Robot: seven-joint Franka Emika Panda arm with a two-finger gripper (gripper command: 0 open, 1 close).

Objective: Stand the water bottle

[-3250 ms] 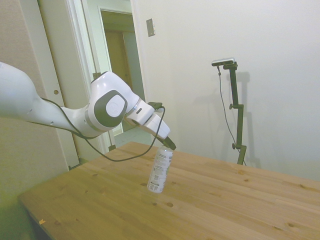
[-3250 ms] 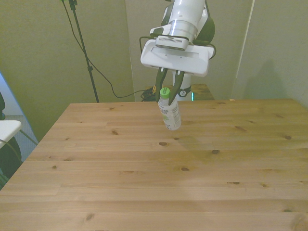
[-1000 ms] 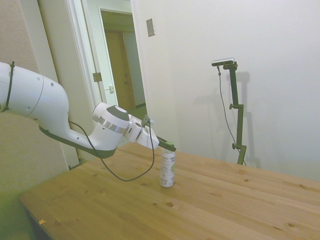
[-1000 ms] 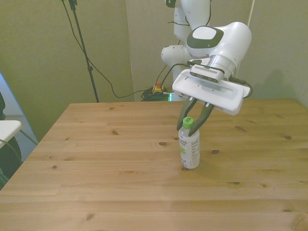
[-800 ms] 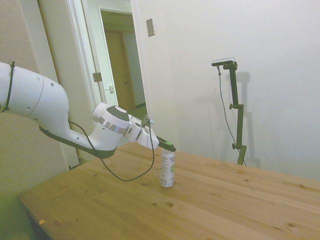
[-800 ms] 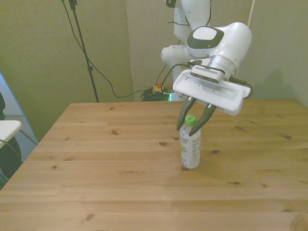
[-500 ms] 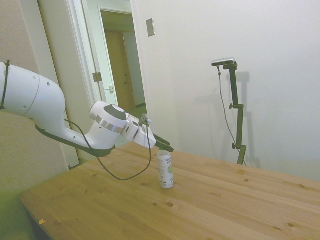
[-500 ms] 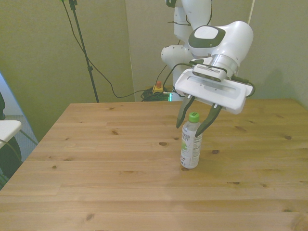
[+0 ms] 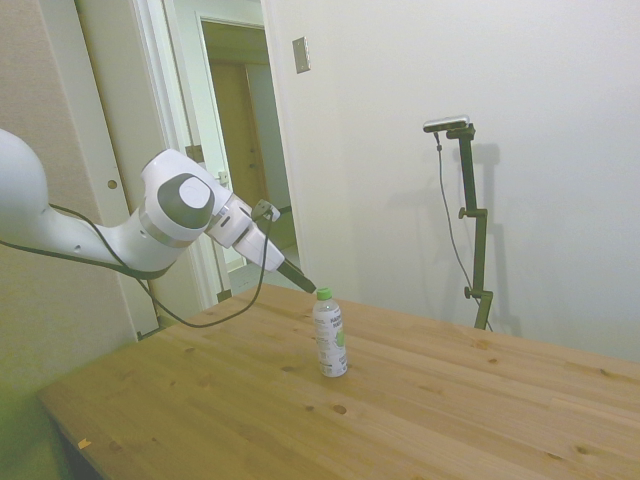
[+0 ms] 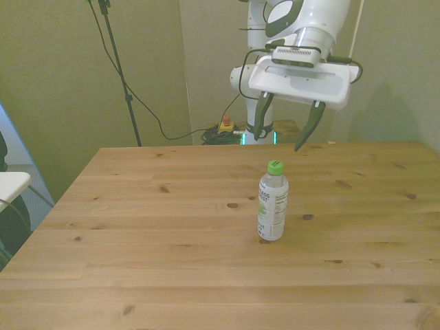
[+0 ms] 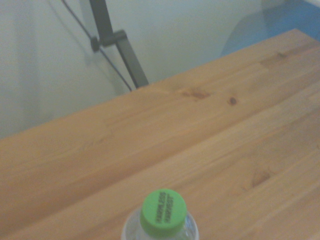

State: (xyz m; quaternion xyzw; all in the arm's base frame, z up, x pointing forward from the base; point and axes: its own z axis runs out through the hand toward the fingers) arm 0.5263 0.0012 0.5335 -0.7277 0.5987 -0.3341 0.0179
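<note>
Near the middle of the wooden surface (image 10: 137, 227) the water bottle (image 10: 273, 202) stands upright on its base, its long axis vertical or close to it and its green screw cap (image 10: 275, 166) pointing straight up. In the side view the water bottle (image 9: 329, 335) shows the same pose, base flat on the boards, cap uppermost. A white wrap label covers most of the body; it carries lines of dark print and a few green marks, but the letters are too small to read in either room view. In the wrist view I look down on the cap (image 11: 163, 211), and there is raised or printed lettering in two short rows across its top, too blurred to make out. My hand (image 10: 282, 138) hangs above and behind the bottle, toward my base, well clear of the cap and touching nothing. Its two dark fingers (image 10: 259, 122) are spread wide apart and grip nothing. In the side view my hand (image 9: 300, 280) sits just up and to the left of the cap, with a small gap between the fingertips and the bottle, and my forearm slopes down toward it. The bottle stands alone, with bare planks on every side of it.
</note>
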